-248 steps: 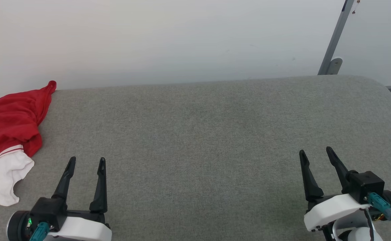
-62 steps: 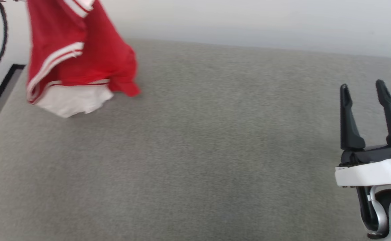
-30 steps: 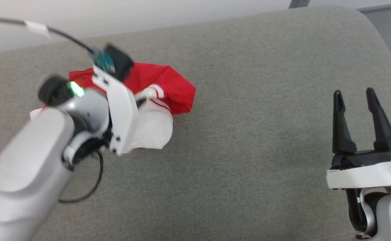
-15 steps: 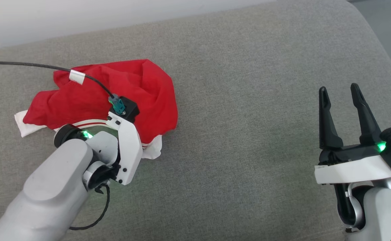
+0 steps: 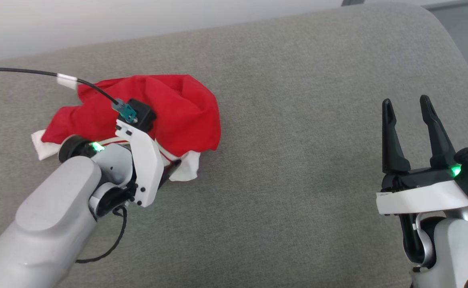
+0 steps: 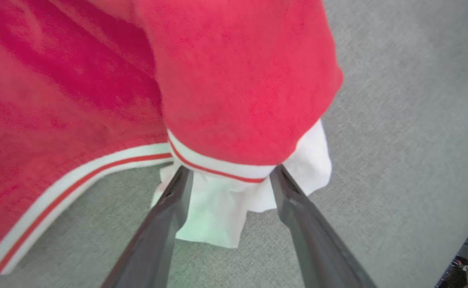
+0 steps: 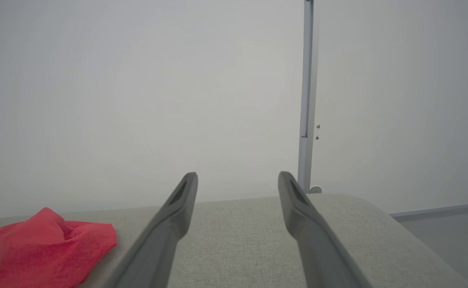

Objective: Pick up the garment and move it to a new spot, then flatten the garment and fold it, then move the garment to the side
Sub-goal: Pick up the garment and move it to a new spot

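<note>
**Left arm.** The pale left forearm (image 5: 49, 216) enters at the lower left of the head view and runs up and to the right. Its white wrist housing (image 5: 143, 160) sits over the lower edge of the garment (image 5: 177, 108), with a green light lit beside it. A black cable (image 5: 25, 72) runs from the wrist connector to the left frame edge, crossing above the red fabric.

In the left wrist view, the left gripper (image 6: 230, 172) has its two dark fingers spread wide. A white sleeve end lies loose between them, and both tips meet the red-and-white stripe band. No pinch on the cloth is visible.

**Right arm.** The right gripper (image 5: 405, 101) stands at the right of the head view. Its fingers point up the frame, are parted, and hold nothing. It is well apart from the garment.

**Garment.** It lies crumpled in a heap on the grey fabric surface (image 5: 298, 160), in the upper left of the head view. White sleeve ends show at its left and lower edges.

**Surroundings.** In the right wrist view, a plain pale wall (image 7: 137, 80) and an upright metal post (image 7: 306, 100) stand behind the surface. The wrist housing hides most of the left fingers in the head view.
</note>
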